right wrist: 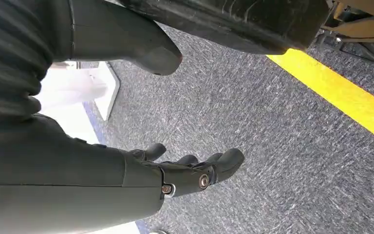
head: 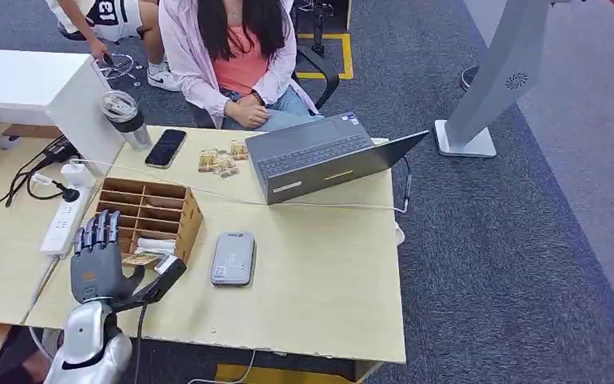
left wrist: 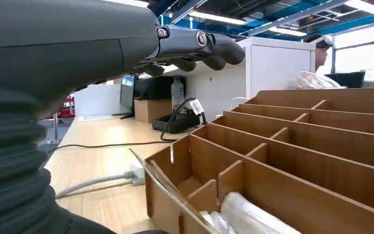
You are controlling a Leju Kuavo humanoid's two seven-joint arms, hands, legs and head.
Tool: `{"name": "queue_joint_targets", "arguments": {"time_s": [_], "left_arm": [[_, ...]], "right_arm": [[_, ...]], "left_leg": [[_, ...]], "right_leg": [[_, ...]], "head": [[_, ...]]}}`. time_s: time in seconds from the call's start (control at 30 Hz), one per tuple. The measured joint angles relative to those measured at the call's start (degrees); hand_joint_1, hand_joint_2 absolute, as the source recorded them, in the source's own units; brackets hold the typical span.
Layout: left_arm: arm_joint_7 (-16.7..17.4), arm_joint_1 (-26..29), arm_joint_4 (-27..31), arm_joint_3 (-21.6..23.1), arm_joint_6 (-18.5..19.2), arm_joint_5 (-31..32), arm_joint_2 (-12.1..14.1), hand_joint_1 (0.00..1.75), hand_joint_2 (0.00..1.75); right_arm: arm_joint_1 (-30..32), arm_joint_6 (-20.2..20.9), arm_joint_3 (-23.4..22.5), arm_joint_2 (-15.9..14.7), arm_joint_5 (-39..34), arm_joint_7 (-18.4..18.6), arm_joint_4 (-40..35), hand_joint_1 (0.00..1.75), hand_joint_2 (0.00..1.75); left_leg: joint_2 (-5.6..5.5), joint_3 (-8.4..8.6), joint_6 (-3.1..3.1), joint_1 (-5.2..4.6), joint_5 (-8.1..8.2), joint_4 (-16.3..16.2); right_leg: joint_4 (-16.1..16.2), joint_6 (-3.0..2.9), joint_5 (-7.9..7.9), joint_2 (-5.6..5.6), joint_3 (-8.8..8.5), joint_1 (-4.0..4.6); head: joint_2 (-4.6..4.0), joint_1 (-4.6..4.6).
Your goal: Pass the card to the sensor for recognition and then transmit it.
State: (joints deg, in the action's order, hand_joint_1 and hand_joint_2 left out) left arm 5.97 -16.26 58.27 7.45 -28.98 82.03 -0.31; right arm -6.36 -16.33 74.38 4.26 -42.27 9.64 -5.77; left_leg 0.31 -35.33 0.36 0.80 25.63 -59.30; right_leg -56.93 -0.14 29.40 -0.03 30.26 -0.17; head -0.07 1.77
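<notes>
Here, one desk (head: pixel 320 272) carries one wooden box (head: pixel 177 214) of compartments, one grey sensor (head: pixel 233 258), one laptop (head: pixel 320 156), one phone (head: pixel 165 148), one cup (head: pixel 125 118), one power strip (head: pixel 62 226) and a small cluster of packets (head: pixel 222 161). One person (head: pixel 240 56) sits behind the desk, and another shows partly at the picture's top edge.

The left hand (head: pixel 100 258) hovers at the box's near corner, its fingers (head: pixel 102 228) stretched flat and apart over the nearest compartments, thumb out to the side toward the sensor; it grips nothing. One card (head: pixel 141 259) lies in the box's near compartment, just beside the palm and below the fingertips, under the thumb's line. In the left wrist view the card's (left wrist: pixel 168 187) thin edge leans in the near compartment, well below the extended fingers (left wrist: pixel 209 48) and apart from them. The sensor sits just beside the box, on the side away from the hand.

The right hand (right wrist: pixel 185 170) hangs over grey carpet (right wrist: pixel 272 146), fingers loosely spread, empty.
</notes>
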Motion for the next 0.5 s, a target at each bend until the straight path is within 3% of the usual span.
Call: {"name": "queue_joint_targets", "arguments": {"time_s": [0.5], "left_arm": [[-0.1, 0.0, 0.0, 0.1, 0.1, -0.3, -0.5, 0.00, 1.75]], "right_arm": [[-0.1, 0.0, 0.5, 0.0, -0.2, 0.0, 0.0, 0.00, 1.75]], "left_leg": [[0.00, 0.00, 0.00, 0.00, 0.00, 0.0]], "right_leg": [[0.0, 0.00, 0.00, 0.00, 0.00, 0.00]], "head": [[0.00, 0.00]]}}
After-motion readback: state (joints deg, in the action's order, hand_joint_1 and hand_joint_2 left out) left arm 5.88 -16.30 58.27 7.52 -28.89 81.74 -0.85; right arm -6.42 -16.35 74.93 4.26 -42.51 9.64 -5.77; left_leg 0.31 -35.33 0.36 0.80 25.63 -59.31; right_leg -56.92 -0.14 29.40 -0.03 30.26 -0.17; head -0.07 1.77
